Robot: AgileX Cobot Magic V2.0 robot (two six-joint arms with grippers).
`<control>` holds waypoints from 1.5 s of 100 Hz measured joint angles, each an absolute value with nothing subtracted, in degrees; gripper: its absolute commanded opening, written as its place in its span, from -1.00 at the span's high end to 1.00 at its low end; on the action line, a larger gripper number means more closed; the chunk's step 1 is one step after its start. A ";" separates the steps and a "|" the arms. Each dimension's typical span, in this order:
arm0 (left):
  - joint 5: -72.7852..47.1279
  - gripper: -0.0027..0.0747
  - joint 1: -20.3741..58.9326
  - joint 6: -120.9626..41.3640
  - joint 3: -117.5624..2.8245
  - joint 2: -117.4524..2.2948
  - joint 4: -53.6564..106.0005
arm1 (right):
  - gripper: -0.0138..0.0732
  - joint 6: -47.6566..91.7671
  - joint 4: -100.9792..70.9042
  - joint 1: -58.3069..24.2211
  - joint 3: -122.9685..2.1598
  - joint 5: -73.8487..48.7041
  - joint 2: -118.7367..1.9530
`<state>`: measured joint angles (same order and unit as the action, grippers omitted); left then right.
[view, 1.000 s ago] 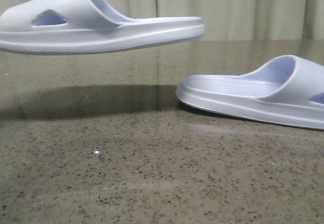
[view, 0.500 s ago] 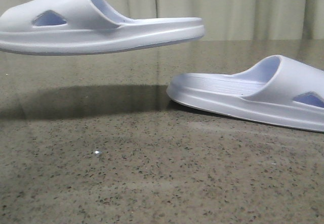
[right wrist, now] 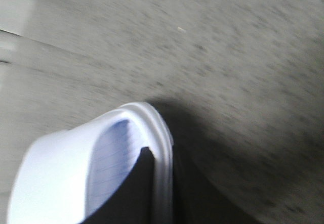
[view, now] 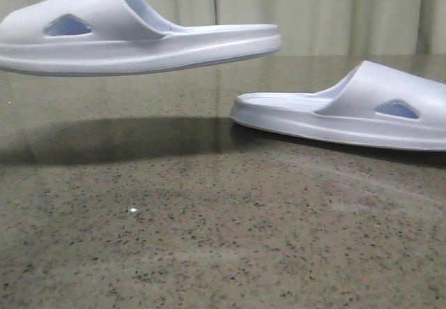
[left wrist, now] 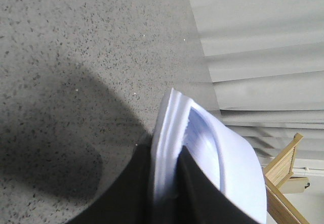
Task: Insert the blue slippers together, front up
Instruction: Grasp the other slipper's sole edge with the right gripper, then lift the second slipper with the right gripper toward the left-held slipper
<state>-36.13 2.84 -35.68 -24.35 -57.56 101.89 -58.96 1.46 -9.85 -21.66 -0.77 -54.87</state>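
Pale curtains hang behind a speckled worktop [view: 209,239]. Upper left, the left pincer [left wrist: 164,183] holds the left slipper [view: 132,37] aloft, long axis level. At right, the right pincer [right wrist: 162,193] grips the right slipper [view: 341,114], now flatter, its heel still facing the other's.

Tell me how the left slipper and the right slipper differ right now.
The left slipper hangs clear above the table, casting a shadow; the right slipper sits low at the surface. The left one's heel points right, the right one's points left. Both are pale blue slides, each clamped by a gripper.
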 measured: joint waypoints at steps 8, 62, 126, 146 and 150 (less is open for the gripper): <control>-36.13 0.89 2.84 -35.68 -24.35 -57.56 101.89 | 0.93 -58.96 1.75 -9.85 -21.66 4.51 -54.87; -40.91 0.89 2.84 -35.77 -24.35 -57.56 101.89 | 0.93 -58.82 13.81 -3.24 -32.97 12.87 -53.69; -42.31 0.89 2.84 -36.16 -24.35 -57.56 101.69 | 0.93 -56.36 15.57 -8.60 -46.07 -21.26 -43.99; -42.31 0.89 2.84 -36.16 -24.35 -57.56 101.28 | 0.93 -53.40 9.05 -14.40 -46.07 -24.42 -43.87; -42.31 0.89 2.84 -36.16 -24.35 -57.56 101.29 | 0.93 -53.27 8.51 -14.89 -46.07 -25.31 -43.60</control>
